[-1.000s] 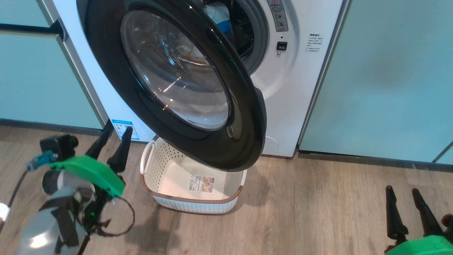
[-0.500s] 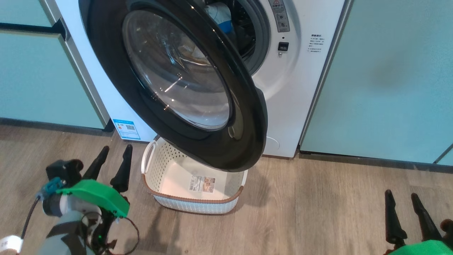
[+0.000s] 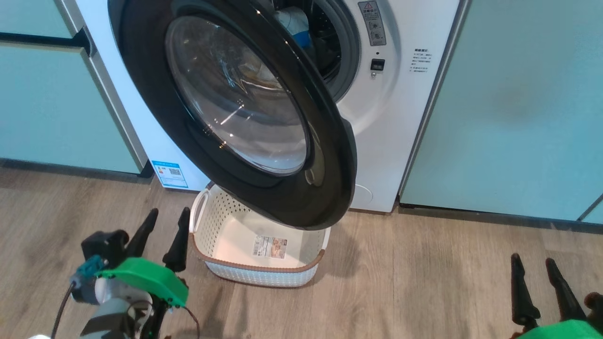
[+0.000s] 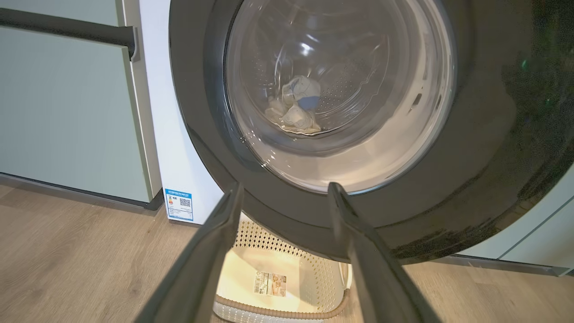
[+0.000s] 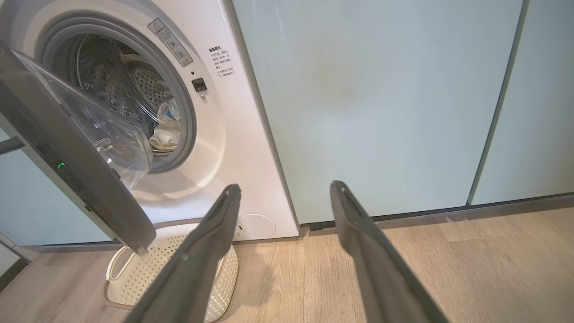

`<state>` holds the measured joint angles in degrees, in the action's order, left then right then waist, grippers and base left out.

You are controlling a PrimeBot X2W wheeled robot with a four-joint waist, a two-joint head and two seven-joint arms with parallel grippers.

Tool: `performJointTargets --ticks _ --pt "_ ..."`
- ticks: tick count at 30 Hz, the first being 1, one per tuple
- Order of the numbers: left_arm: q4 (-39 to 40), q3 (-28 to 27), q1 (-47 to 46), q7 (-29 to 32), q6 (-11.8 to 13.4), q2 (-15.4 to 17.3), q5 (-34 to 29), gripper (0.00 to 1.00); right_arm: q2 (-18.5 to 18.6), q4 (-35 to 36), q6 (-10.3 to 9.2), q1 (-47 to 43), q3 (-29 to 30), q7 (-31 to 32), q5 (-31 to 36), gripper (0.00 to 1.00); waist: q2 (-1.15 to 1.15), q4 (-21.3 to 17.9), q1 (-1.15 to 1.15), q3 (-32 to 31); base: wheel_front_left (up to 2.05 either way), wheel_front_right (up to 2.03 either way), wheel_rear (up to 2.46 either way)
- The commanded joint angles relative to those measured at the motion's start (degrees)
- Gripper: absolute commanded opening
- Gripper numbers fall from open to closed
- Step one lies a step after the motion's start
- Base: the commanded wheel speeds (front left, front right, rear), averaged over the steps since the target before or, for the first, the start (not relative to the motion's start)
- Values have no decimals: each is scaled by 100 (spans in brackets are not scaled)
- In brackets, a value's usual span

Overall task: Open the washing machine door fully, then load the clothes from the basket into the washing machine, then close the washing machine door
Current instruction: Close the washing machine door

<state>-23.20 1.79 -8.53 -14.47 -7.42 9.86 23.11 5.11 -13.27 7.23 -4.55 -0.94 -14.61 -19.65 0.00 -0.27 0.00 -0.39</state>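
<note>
- Head view: the washing machine door (image 3: 235, 108) stands partly open, its free edge swung out from the washing machine (image 3: 391, 141). Its lower rim hangs over the basket (image 3: 256, 278), which sits on the wooden floor (image 3: 400, 292) just in front of the machine, the label on its base showing. The clothes (image 3: 292, 23) lie in the drum, glimpsed past the door's upper edge. The left gripper (image 3: 168, 213) hovers just left of the basket, fingers parted and gripping nothing. The right gripper (image 3: 533, 259) is well apart at the lower right, fingers likewise parted.
- Left wrist view: the fingers spread wide and point at the door's lower rim. Through the glass bowl the cream clothes with the blue piece rest low in the drum. The basket lies beneath the door, and a blue-white sticker (image 4: 179, 205) marks the machine's lower corner.
- Right wrist view: the fingers are wide apart. The door shows edge-on and ajar, the clothes sit behind the grey ring, and the basket is under the door's lower edge.
</note>
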Motion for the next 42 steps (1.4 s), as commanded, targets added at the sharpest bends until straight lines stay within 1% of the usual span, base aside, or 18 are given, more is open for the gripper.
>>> performJointTargets --ticks 1,6,7,8,9,13,18,23,28,32,35,36,37,40,41,42 --pt "181 -248 -189 -52 -6 97 -54 100 49 161 25 119 -116 -39 27 100 0 9 0 -4 0 0 0" --pt "140 -164 -198 -52 -7 77 -166 100 43 143 25 118 -42 -39 -24 100 0 71 0 -26 0 0 0" --pt "129 -157 -204 -52 -7 76 -181 100 43 167 25 137 0 -39 -48 53 0 81 0 -28 0 0 0" --pt "122 -158 -208 -52 -7 72 -194 100 54 212 25 166 61 -39 -47 9 0 90 0 -30 0 0 0" --pt "119 -162 -205 -52 -7 66 -205 100 44 277 25 202 151 -39 -82 0 0 98 0 -32 0 0 0" --pt "90 -182 -161 -52 -7 21 -273 100 45 721 25 454 397 -39 -140 0 0 141 0 -30 0 0 0" --pt "78 -196 -114 -52 -7 -71 -355 100 100 1441 25 865 321 -39 -126 0 0 254 0 -38 0 0 0" --pt "66 -145 -86 -52 -7 -162 -413 100 160 2011 25 1267 -170 -39 -151 0 0 438 0 -64 0 0 0" --pt "9 -60 -77 -52 -7 -214 -452 100 385 2355 25 1773 -1043 -39 -122 0 0 670 0 -89 0 0 0" --pt "-22 35 -92 -52 -7 -251 -483 100 488 2397 25 2100 -1685 -39 -96 0 0 920 0 -121 0 0 0" --pt "-30 87 -121 -52 -7 -273 -492 100 524 2269 25 2262 -2096 -39 -85 0 0 1129 0 -128 0 0 0" --pt "-33 117 -129 -52 -7 -277 -503 100 529 2196 25 2294 -2220 -39 -73 0 0 1201 0 -126 0 0 0" --pt "-44 190 -152 -52 -7 -283 -530 100 507 2017 25 2328 -2453 -39 -90 0 0 1353 0 -113 0 0 0" --pt "-54 315 -203 -52 -7 -302 -554 100 452 1658 25 2325 -2716 -39 -145 0 0 1580 0 -85 0 0 0" --pt "-54 315 -203 -52 -7 -302 -554 100 452 1658 25 2325 -2716 -39 -145 0 0 1580 0 -85 0 0 0" --pt "-57 360 -248 -52 -7 -322 -552 100 393 1382 25 2307 -2838 -39 -195 0 0 1716 0 -57 0 0 0"
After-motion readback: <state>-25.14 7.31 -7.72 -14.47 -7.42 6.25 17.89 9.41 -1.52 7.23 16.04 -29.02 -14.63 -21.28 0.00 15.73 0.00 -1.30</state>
